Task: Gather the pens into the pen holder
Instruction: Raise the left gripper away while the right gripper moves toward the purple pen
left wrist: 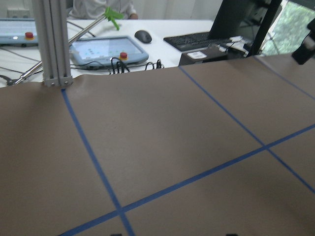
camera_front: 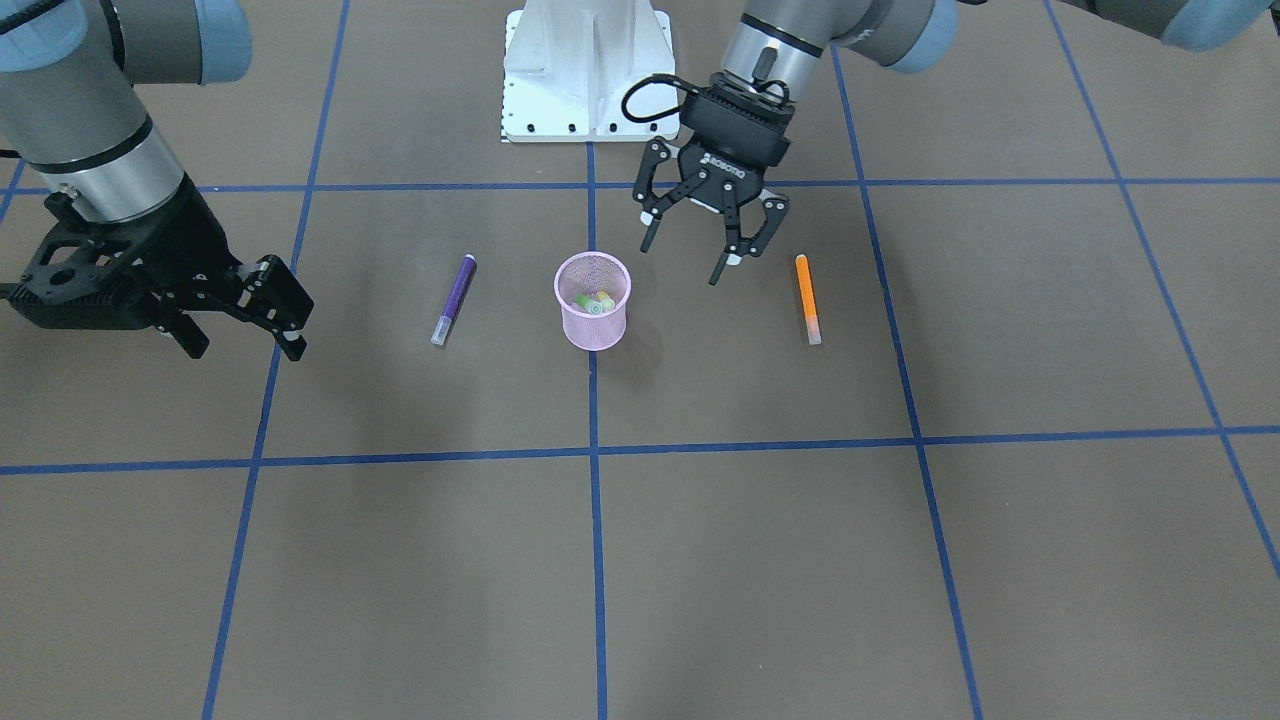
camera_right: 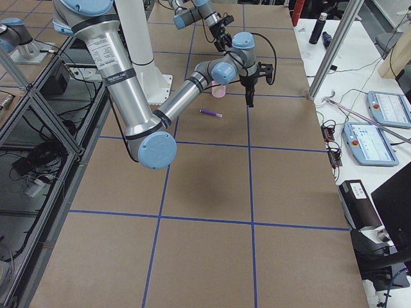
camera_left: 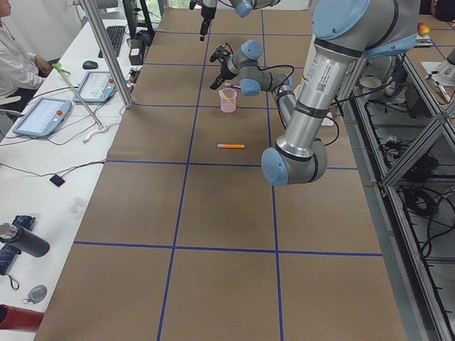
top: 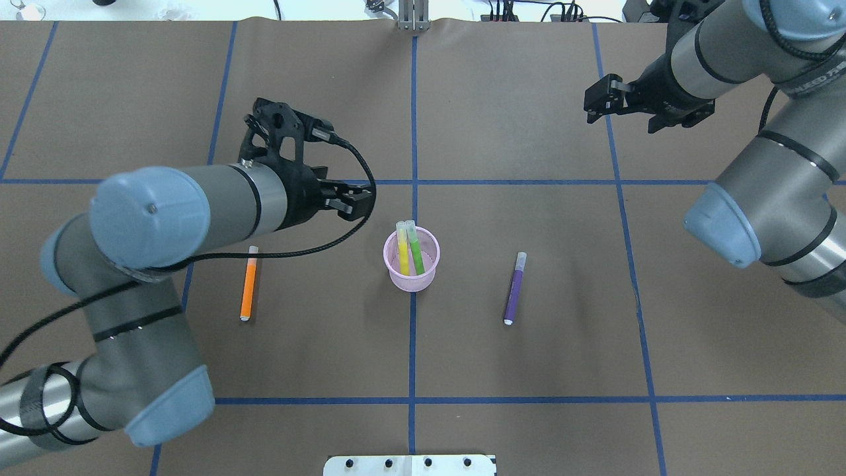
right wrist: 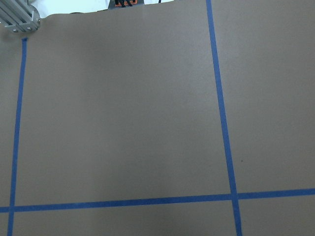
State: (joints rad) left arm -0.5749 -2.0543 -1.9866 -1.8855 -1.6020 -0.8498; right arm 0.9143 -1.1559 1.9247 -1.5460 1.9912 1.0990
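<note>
The pink mesh pen holder (camera_front: 592, 318) (top: 411, 281) stands upright at the table's middle with a yellow pen (top: 403, 254) and a green pen (top: 416, 254) in it. An orange pen (camera_front: 808, 298) (top: 248, 291) lies flat on the robot's left of the holder. A purple pen (camera_front: 453, 298) (top: 515, 288) lies flat on its right. My left gripper (camera_front: 700, 255) (top: 353, 200) hangs open and empty above the table, between the holder and the orange pen. My right gripper (camera_front: 243, 345) (top: 597, 104) is open and empty, well away past the purple pen.
The white robot base (camera_front: 588, 70) sits at the table's near edge behind the holder. Blue tape lines grid the brown table cover (camera_front: 700, 560). A person (camera_left: 18, 64), tablets and cables are on the side benches beyond the table.
</note>
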